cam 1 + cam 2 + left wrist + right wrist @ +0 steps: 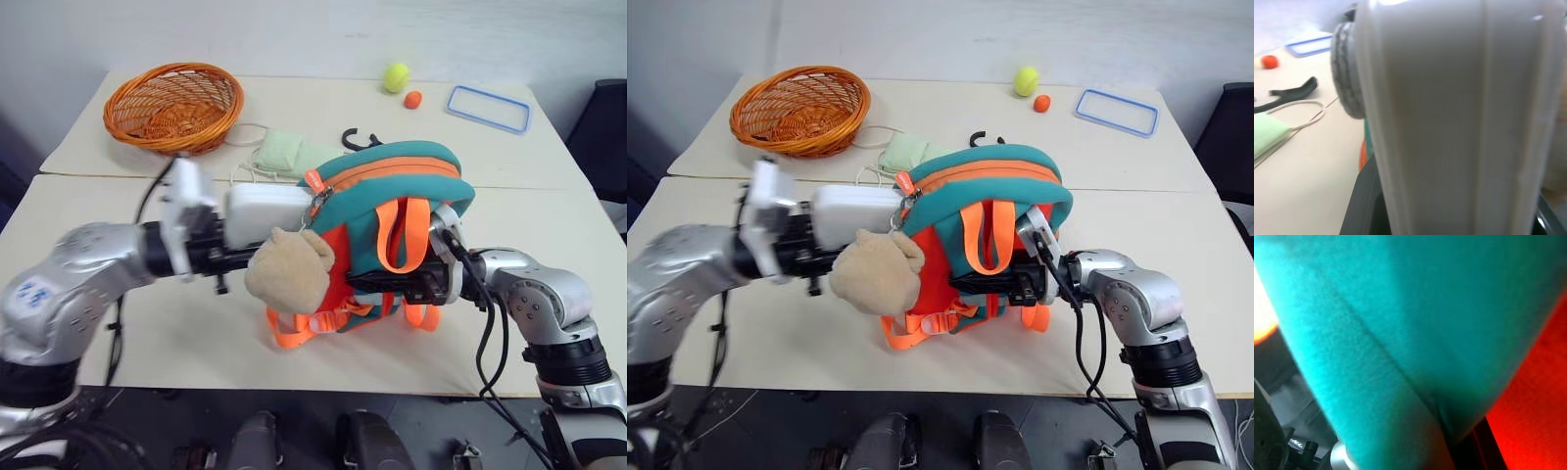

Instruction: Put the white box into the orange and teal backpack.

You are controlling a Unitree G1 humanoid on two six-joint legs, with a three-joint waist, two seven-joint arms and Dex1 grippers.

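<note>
One white box in left hand, at backpack

Your near bench left of the backpack lies bare. The plush bear hangs against the backpack's left side, below the white box. Behind it, the face mask and black hook crowd the middle; the basket blocks far left.

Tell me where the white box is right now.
The white box is held off the table in the left gripper, left of centre in the head views, its far end at the orange and teal backpack, just above the plush bear.
</note>
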